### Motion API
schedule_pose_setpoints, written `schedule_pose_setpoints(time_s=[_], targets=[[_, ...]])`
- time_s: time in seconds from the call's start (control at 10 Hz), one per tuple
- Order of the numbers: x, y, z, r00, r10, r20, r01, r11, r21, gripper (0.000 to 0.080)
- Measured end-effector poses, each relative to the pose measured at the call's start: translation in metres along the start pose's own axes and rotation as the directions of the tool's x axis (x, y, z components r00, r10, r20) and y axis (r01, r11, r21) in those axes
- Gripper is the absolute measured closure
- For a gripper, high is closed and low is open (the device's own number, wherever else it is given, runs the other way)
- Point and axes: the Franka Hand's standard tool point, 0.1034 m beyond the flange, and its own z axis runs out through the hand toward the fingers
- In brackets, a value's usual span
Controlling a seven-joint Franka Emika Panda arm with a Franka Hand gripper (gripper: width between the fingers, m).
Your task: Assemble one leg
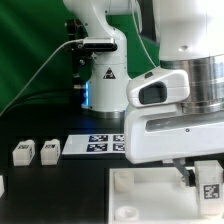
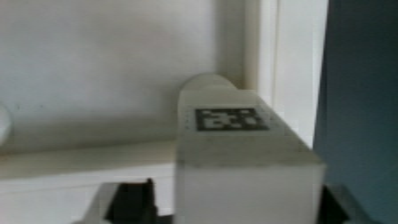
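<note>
The fingers [image 1: 196,176] are closing on the leg [image 2: 240,150] over the square tabletop piece [image 1: 140,190]; slight tilt could jam it at the socket.

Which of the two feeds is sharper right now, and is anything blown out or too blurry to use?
Exterior view: fairly sharp, but the arm's housing fills the near right and looks washed out; two spare legs read clearly on the black table. Wrist view: soft and out of focus, though the leg marker is still legible.

The exterior view faces the robot base [image 1: 103,75] from across the table [image 1: 60,185]; the wrist view looks closely at the leg [image 2: 240,150], which both views share [image 1: 209,179]
</note>
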Motion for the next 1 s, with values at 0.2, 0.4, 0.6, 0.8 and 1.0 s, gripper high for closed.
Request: schedule_pose_setpoints(time_s=[0.2,0.4,0.6,0.8,1.0], targets=[[-0.0002,0.0000,0.0002,0.987,0.160,0.001,-0.160,0.987,0.002,0.0508],[0.0009,0.0010,-0.0010,0.818,0.576,-0.005,-0.576,0.818,-0.008,0.0508],[0.0001,0.0045,0.0007,0.478,0.878,0.029,-0.878,0.479,0.005,0.0507],[-0.0008,0.0066,0.0002,0.237,0.968,0.085,-0.971,0.238,-0.002,0.0505],[-0.0012,0.0053,-0.0001,0.183,0.979,0.086,-0.983,0.185,-0.015,0.0505]])
